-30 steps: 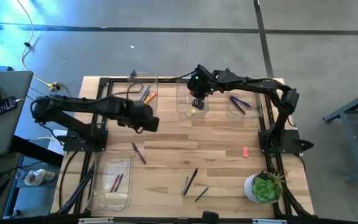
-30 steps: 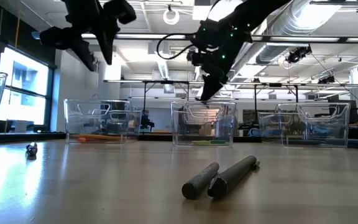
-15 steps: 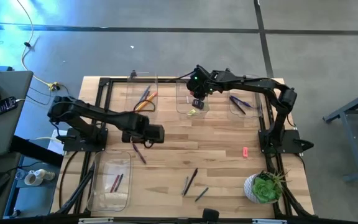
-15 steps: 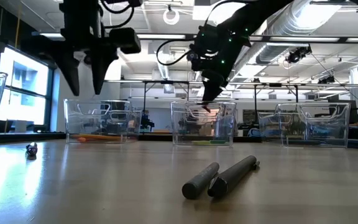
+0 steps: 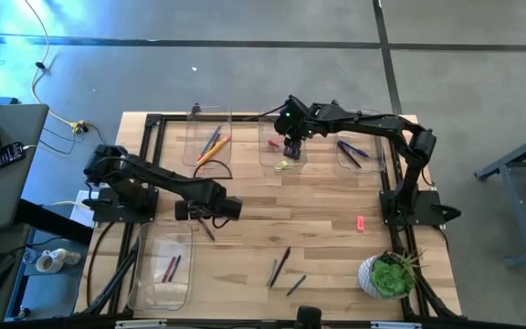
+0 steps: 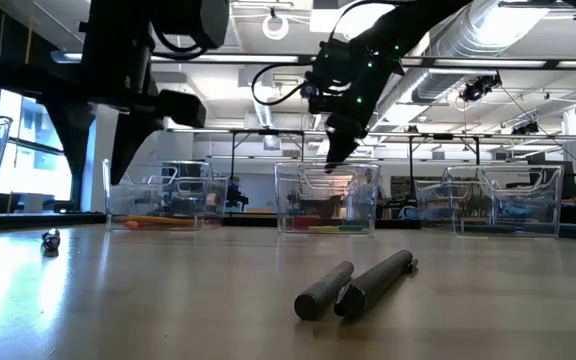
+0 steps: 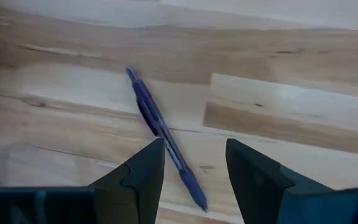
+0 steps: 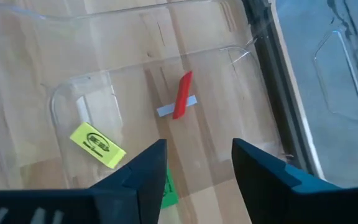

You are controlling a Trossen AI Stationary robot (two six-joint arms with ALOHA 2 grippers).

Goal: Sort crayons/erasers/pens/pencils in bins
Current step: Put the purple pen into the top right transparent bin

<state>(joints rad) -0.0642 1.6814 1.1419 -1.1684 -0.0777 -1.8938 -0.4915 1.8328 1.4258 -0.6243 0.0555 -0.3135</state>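
A purple pen (image 7: pixel 160 127) lies flat on the wooden table (image 5: pixel 318 215), left of centre. My left gripper (image 7: pixel 194 168) hangs open above its near end (image 5: pixel 206 212), pointing straight down, touching nothing. My right gripper (image 8: pixel 197 168) stands open over the middle far bin (image 5: pixel 283 163). On that bin's floor lie a red eraser (image 8: pixel 182 94), a yellow eraser (image 8: pixel 97 145) and a green one (image 8: pixel 166 190). The far-left bin (image 5: pixel 199 123) holds orange pencils (image 5: pixel 212 143). The far-right bin (image 5: pixel 373 137) holds pens (image 5: pixel 350 151). The near-left bin (image 5: pixel 149 270) holds crayons (image 5: pixel 171 268).
A pink eraser (image 5: pixel 361 222) lies on the table at the right. Several dark sticks (image 5: pixel 279 267) lie near the front edge, seen close in the low view (image 6: pixel 353 285). A potted plant (image 5: pixel 389 274) stands at the near right corner. Black frame rails (image 5: pixel 153 146) edge the table.
My left gripper has come down and toward the table's near edge, rolling about its own axis, and now hangs over the purple pen. A red eraser now lies on the floor of the middle bin under my right gripper, which has stayed where it was.
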